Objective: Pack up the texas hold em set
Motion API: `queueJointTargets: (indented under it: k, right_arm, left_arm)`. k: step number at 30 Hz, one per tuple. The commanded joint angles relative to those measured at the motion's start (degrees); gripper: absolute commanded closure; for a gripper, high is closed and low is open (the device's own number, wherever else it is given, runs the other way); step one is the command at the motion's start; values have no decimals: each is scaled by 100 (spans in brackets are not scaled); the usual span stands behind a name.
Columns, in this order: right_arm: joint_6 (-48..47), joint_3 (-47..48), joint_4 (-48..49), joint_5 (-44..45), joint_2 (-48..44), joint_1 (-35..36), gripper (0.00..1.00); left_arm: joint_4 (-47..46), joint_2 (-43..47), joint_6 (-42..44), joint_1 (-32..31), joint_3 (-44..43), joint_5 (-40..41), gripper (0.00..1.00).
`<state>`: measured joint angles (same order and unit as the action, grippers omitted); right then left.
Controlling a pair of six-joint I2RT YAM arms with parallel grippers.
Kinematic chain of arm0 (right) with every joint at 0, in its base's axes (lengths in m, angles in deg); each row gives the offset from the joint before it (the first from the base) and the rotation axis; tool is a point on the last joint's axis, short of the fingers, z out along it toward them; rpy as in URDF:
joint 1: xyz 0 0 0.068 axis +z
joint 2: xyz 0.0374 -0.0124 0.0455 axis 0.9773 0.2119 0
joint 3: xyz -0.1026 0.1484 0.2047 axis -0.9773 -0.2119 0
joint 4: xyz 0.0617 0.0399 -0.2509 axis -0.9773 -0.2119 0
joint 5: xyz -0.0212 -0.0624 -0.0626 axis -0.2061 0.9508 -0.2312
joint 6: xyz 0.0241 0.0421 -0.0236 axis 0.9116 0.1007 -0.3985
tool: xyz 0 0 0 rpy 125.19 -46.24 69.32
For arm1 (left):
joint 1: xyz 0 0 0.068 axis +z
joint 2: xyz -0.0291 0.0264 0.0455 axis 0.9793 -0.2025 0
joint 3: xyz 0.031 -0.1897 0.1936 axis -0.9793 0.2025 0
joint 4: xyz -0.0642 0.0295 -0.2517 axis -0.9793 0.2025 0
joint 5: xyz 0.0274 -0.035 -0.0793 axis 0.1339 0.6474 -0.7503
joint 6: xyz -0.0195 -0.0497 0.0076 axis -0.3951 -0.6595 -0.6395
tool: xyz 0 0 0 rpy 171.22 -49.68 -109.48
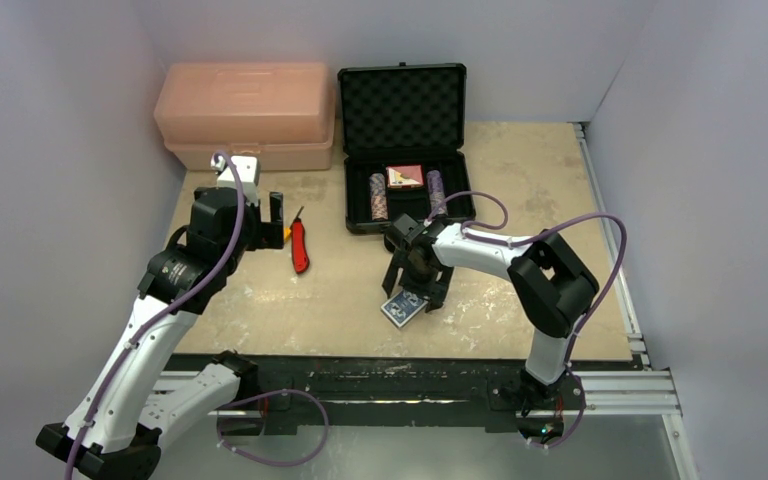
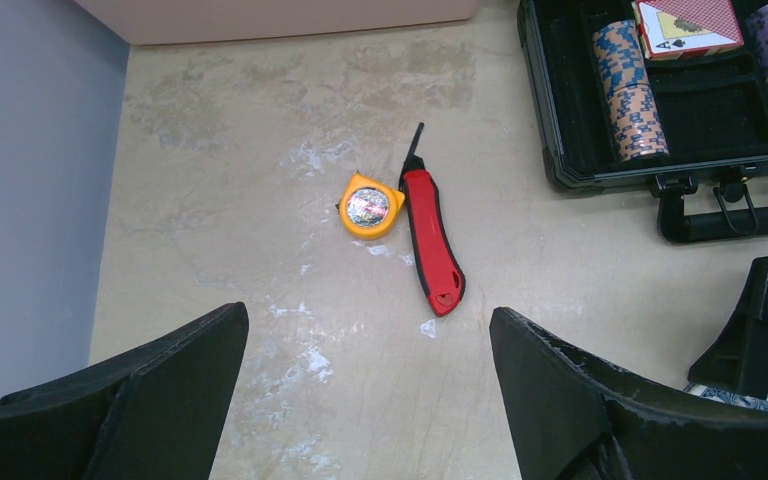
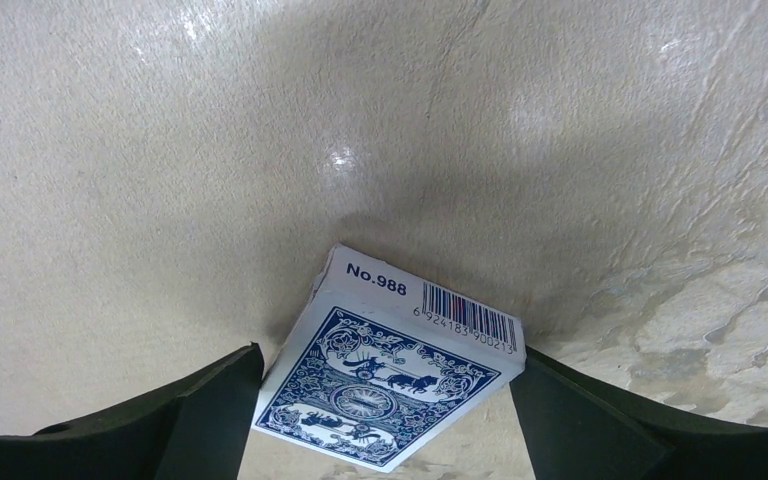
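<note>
The black briefcase (image 1: 352,190) stands open at the back middle, its foam lid upright. In its tray lie two striped chip stacks (image 1: 378,196) (image 1: 434,186) and the red card deck (image 1: 405,176). The blue card deck (image 1: 403,308) (image 3: 385,385) lies flat on the table in front of the case. My right gripper (image 1: 415,295) (image 3: 385,355) points down over it, open, one finger close against each side of the skewed deck. My left gripper (image 1: 275,220) (image 2: 368,315) hovers open above bare table near the knife, holding nothing. The left wrist view shows the case (image 2: 550,120) at its top right.
A large pink toolbox (image 1: 245,115) stands at the back left beside the case. A red utility knife (image 1: 300,245) (image 2: 430,240) and a small yellow tape measure (image 2: 370,205) lie just ahead of my left gripper. Walls close in on the left, back and right.
</note>
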<state>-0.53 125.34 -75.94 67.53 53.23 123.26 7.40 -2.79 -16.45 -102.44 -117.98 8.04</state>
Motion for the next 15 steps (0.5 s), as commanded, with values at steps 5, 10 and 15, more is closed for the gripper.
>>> queueJointTargets:
  k: [5, 10, 15]
  right_arm:
    - [-671, 271, 463, 428, 112, 55, 16]
    - [-1652, 548, 626, 878, 296, 51, 17]
    - [-2802, 716, 955, 1228, 413, 47, 17]
  left_arm:
    - [-190, 47, 85, 39, -3, -31, 9]
    - [-184, 14, 87, 39, -5, -48, 9]
    - [-191, 8, 79, 39, -3, -48, 9]
